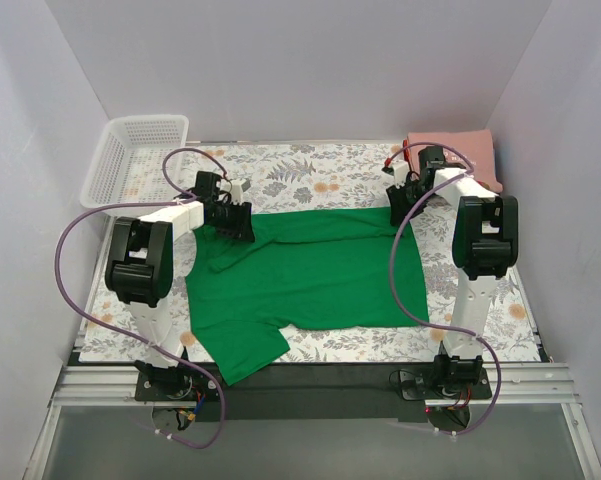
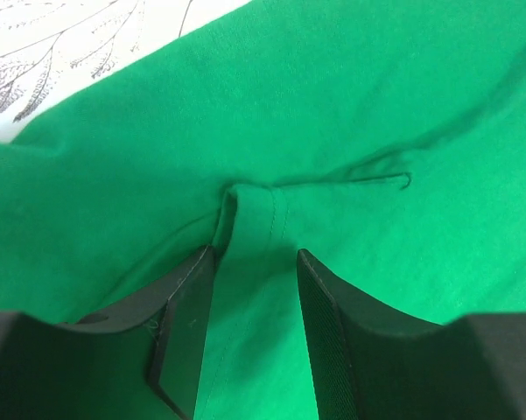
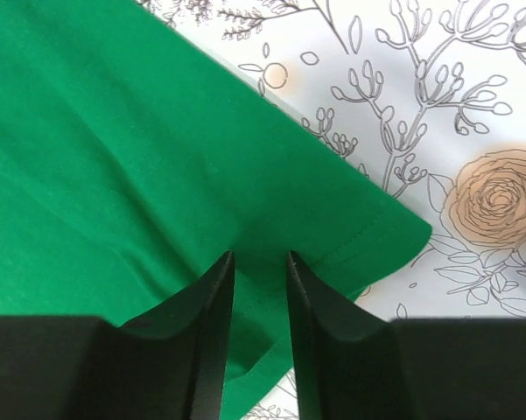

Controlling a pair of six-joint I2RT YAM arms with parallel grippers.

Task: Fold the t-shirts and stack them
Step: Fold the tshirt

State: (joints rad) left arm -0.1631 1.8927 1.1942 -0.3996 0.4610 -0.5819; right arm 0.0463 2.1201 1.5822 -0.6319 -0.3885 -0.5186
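Left claw [image 2: 254, 262] pinches a fold of the green t-shirt [image 1: 310, 275] mid-surface; right claw [image 3: 258, 262] opens at its far-right hem corner. Bare floral surface [image 1: 310, 175] lies beyond. Far left, white basket [image 1: 130, 160]; far right, pink t-shirt [image 1: 465, 150].

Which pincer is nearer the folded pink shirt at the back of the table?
Right. The right pincer sits at the green t-shirt's far right corner, just in front of the pink shirt. The left pincer is across the table, on the green shirt's far left edge.
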